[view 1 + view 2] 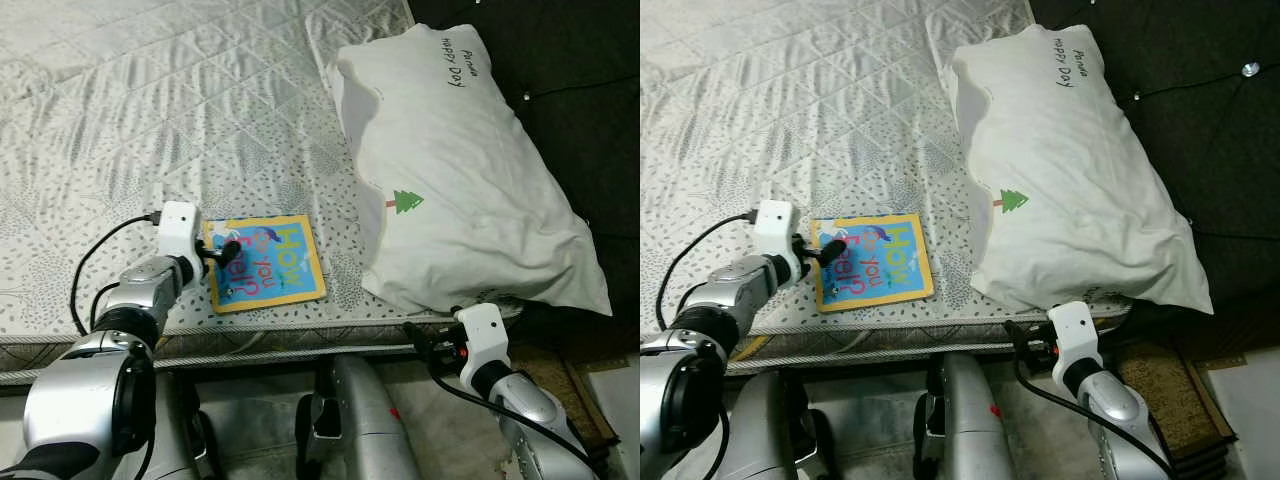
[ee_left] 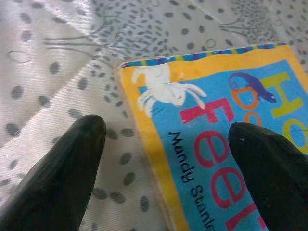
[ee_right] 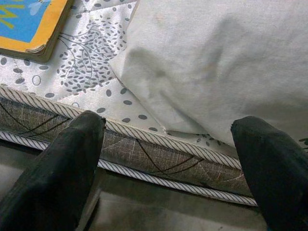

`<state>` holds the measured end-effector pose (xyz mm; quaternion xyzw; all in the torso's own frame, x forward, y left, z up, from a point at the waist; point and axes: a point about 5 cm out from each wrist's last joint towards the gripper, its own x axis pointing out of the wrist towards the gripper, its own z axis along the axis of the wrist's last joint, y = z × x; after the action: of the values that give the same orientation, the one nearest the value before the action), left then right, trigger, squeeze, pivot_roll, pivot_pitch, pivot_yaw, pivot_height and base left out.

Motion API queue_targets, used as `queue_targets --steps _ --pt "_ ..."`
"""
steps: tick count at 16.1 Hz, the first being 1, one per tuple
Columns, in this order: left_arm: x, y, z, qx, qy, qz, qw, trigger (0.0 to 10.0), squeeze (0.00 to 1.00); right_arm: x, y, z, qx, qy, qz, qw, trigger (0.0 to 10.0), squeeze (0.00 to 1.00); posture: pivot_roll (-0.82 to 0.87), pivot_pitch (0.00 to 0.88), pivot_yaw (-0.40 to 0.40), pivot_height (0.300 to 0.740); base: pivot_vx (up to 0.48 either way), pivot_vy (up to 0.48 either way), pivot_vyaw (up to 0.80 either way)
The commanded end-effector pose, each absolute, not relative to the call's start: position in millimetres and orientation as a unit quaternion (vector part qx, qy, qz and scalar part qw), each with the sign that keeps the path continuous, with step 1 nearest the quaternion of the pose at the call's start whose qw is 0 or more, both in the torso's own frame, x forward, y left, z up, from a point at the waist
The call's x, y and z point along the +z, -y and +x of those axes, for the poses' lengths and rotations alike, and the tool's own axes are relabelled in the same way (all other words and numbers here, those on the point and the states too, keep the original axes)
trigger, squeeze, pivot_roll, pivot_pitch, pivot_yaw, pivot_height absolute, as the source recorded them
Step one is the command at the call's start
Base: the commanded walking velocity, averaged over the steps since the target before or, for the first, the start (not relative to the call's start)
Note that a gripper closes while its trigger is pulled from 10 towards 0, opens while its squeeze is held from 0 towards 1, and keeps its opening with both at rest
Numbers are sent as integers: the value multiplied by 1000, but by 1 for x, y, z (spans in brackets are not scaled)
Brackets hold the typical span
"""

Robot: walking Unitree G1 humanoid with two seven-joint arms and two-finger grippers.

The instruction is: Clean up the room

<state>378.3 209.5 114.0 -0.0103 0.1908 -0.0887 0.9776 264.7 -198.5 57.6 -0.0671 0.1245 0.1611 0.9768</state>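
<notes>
A yellow-bordered blue picture book lies flat near the front edge of the bed. My left gripper is open just above the book's left edge. In the left wrist view one finger is over the sheet and the other over the book cover. A large white pillow with a small green tree print lies on the bed's right side, overhanging the corner. My right gripper is open and holds nothing. It sits low at the mattress edge, below the pillow.
The bed's patterned sheet stretches far back and left. A dark padded surface runs to the right of the bed, with a brown mat at the lower right. My silver legs stand against the bed's front side.
</notes>
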Motion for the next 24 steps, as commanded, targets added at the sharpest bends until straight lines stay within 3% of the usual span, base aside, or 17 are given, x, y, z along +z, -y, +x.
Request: queue_targets --steps 1,8,16,24 --pt "97 -204 371 -88 -221 -20 971 10000 0 54 209 258 142 -135 -69 978 10000 0 -409 285 -195 596 0 0 0" --pt "87 -196 367 -85 -232 -23 969 10000 0 54 209 258 143 -133 -72 978 10000 0 -413 282 -198 596 0 0 0" --pt "110 -176 382 -121 -204 11 971 10000 0 55 209 259 137 -131 -72 979 10000 0 -424 286 -187 596 0 0 0" --pt "124 -176 389 -123 -171 38 977 10000 0 51 200 266 138 -123 -57 981 10000 0 -365 267 -160 596 0 0 0"
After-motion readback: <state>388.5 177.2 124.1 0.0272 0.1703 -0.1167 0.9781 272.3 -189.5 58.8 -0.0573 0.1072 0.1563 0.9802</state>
